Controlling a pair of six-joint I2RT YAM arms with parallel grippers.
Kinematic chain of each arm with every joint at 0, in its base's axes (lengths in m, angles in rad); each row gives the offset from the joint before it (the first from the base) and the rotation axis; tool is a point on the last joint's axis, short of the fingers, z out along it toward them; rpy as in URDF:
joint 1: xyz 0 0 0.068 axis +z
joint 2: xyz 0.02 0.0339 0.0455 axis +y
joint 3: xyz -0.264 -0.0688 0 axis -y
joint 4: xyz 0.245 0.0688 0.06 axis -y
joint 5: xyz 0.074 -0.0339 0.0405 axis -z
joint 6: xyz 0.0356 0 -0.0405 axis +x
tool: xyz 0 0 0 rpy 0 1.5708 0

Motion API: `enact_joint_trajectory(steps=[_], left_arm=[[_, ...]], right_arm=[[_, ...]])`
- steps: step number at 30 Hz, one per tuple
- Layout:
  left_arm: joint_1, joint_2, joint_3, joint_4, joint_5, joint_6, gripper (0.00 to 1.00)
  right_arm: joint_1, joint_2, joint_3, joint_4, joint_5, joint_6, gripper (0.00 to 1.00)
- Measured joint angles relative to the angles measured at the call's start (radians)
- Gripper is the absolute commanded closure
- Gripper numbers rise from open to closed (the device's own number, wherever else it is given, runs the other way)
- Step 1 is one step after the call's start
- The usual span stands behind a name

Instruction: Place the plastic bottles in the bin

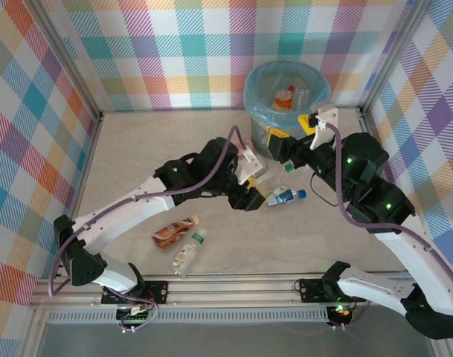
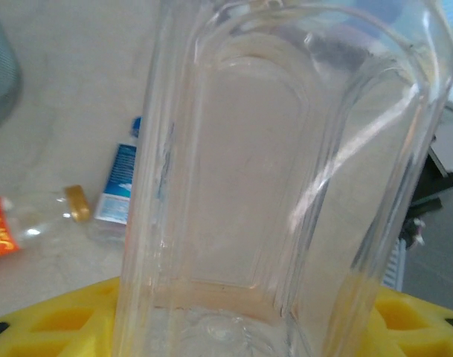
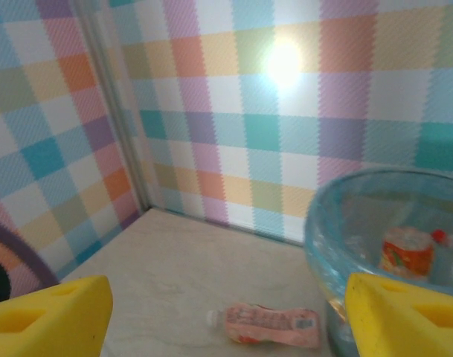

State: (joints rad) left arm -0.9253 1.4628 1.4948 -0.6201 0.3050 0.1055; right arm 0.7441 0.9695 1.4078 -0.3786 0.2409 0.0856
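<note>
A clear ribbed plastic bottle (image 2: 286,186) is clamped in the left gripper (image 2: 233,331), so close to the wrist camera that it spans the view from top to bottom, with the yellow finger pads (image 2: 55,320) hugging its base on either side. From above, that gripper (image 1: 257,178) sits near the middle of the table with the clear bottle (image 1: 265,175) in it, near and a little left of the round grey-blue bin with its light blue bag liner (image 1: 257,111), which stands at the far right against the wall. An orange-labelled bottle with a red cap (image 1: 284,99) already lies inside the bin. Just right of the left gripper a blue-labelled bottle with a blue cap (image 1: 284,196) lies on its side on the table. Well apart from these, at the near left, a brown-labelled bottle (image 1: 174,233) and a clear bottle with a green-and-pale label (image 1: 189,251) lie side by side. The right gripper (image 1: 289,128) hangs just beside the near rim of the bin, its yellow fingers (image 3: 55,316) spread wide apart with nothing between them. Its wrist camera looks past them to a pink-labelled bottle (image 3: 263,326) lying on the table close against the bin wall (image 3: 323,245). The pale marbled table (image 1: 137,163) is boxed in by pastel plaid walls (image 1: 174,44).
</note>
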Motion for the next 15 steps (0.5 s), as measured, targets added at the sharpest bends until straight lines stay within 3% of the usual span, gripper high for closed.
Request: enact_joint_trajectory(steps=[7, 15], left_arm=[[0.026, -0.103, -0.067, 0.111, -0.136, -0.058, 0.57], [0.032, -0.226, -0.165, 0.208, -0.220, -0.089, 0.57]], right_arm=[[0.000, 0.097, 0.117, -0.032, -0.242, 0.004, 0.22], [-0.009, 0.153, 0.186, -0.084, -0.295, 0.043, 0.23]])
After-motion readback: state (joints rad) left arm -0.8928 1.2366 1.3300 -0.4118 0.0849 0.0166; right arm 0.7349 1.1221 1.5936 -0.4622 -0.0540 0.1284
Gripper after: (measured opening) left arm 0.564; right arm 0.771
